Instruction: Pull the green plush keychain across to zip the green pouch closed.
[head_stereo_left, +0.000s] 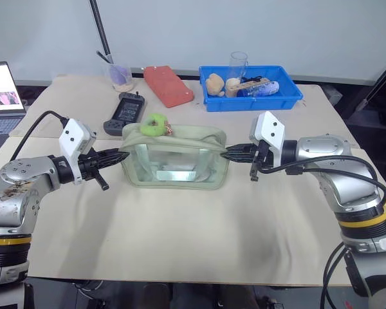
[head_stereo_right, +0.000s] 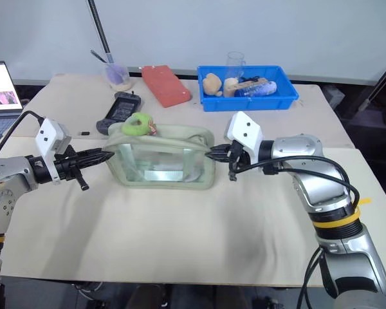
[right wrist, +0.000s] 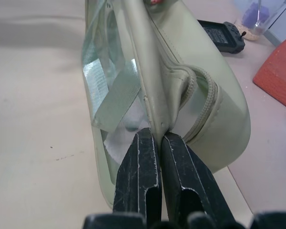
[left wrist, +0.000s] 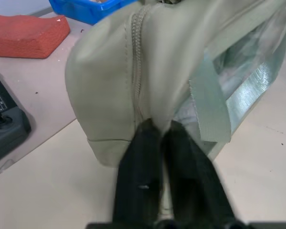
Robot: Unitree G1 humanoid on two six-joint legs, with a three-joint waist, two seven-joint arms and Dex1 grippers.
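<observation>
Currently the pale sage-green fabric zip pouch (head_stereo_left: 174, 156) stands mid-bench — left pincer (head_stereo_left: 122, 155) and right pincer (head_stereo_left: 225, 154) each pinching an end seam. Lime-green fuzzy plush keychain (head_stereo_left: 155, 124) sits top-left; keep left end taut, regrip keychain, pull rightward.

Silver-grey arms, yellow bands, black cables, white wrist blocks, black fingers (head_stereo_left: 116, 156).

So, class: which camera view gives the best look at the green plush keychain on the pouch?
The left eye view: the green plush keychain sits whole and unblocked on top of the green pouch, near its end by the left gripper. The right eye view shows it equally well. In the wrist views I cannot make the plush out.
</observation>
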